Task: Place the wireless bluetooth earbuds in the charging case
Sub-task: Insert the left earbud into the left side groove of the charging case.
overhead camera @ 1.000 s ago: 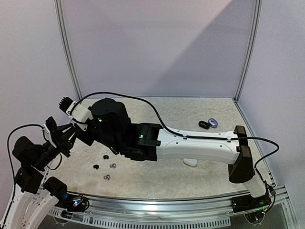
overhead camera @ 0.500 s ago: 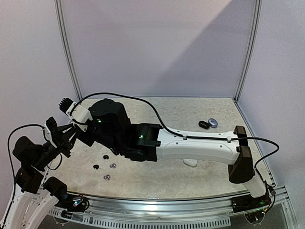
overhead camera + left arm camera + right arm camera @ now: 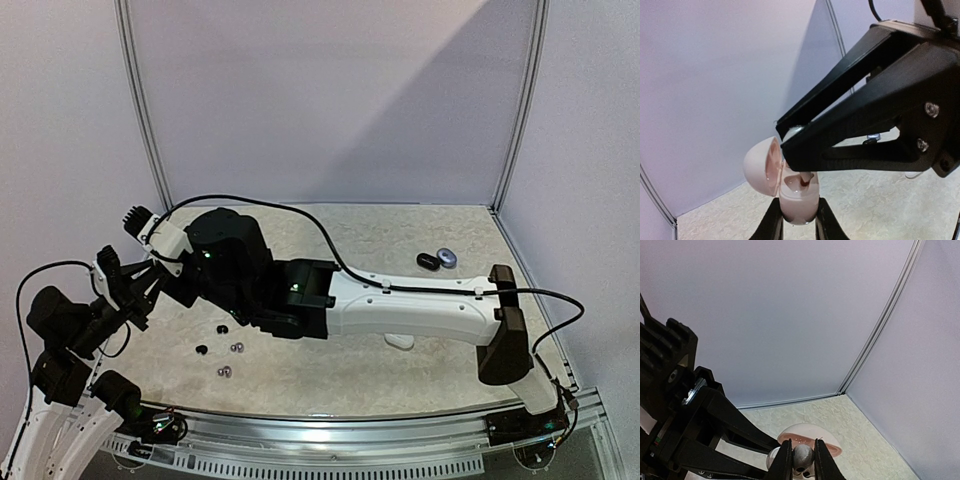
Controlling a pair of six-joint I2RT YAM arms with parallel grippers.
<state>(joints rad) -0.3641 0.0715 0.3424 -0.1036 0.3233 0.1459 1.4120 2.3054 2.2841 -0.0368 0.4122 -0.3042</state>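
My left gripper is shut on the base of a pale pink charging case, held upright above the table with its lid hinged open to the left. My right gripper is shut on a grey earbud and holds it at the case's open top. In the left wrist view the right gripper's fingers cover the case mouth. In the top view both grippers meet at the far left, left and right. Several tiny earbuds lie on the table below them.
A white case lies beside the right forearm. A black case and a lavender case sit at the back right. The right arm stretches across the table's middle. Walls enclose the table on three sides.
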